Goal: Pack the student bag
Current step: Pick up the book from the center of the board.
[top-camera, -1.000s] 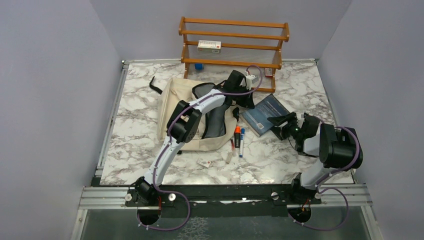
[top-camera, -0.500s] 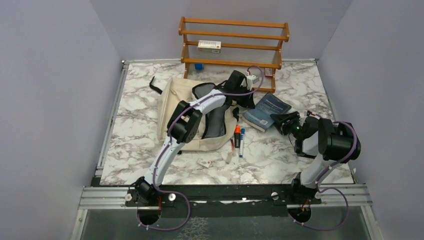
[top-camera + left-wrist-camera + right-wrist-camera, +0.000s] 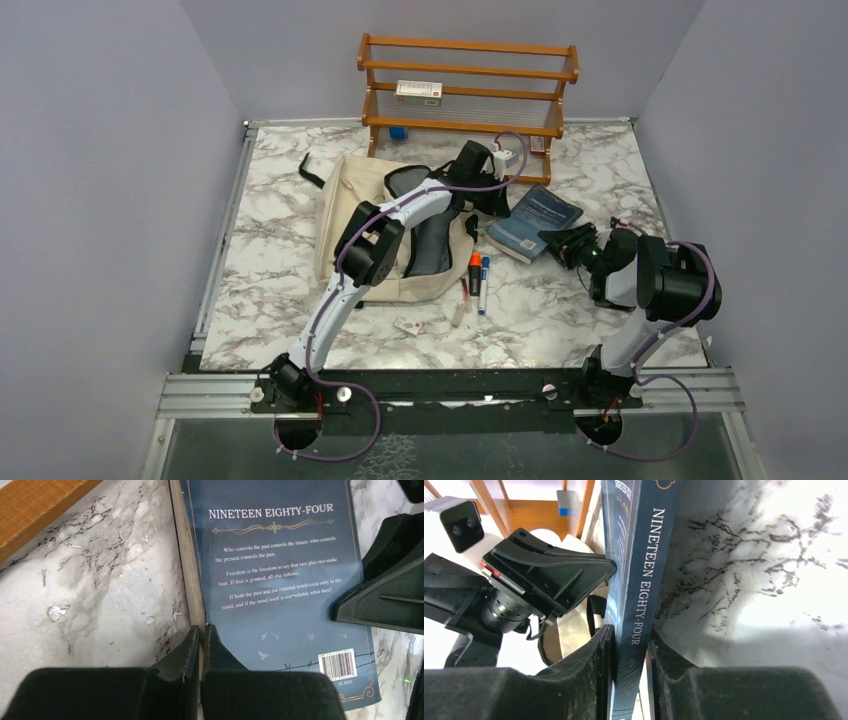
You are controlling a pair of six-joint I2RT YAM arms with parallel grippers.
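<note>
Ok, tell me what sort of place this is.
Most likely a robot lab work cell, dressed as a study desk: a marble-patterned table boxed in by plain grey walls, plus a wooden rack, a student bag and a book.

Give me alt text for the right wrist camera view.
The right gripper clamps a dark blue book, its spine reading Nineteen Eighty-Four. The left gripper sits close beside the book, above a marble table.
</note>
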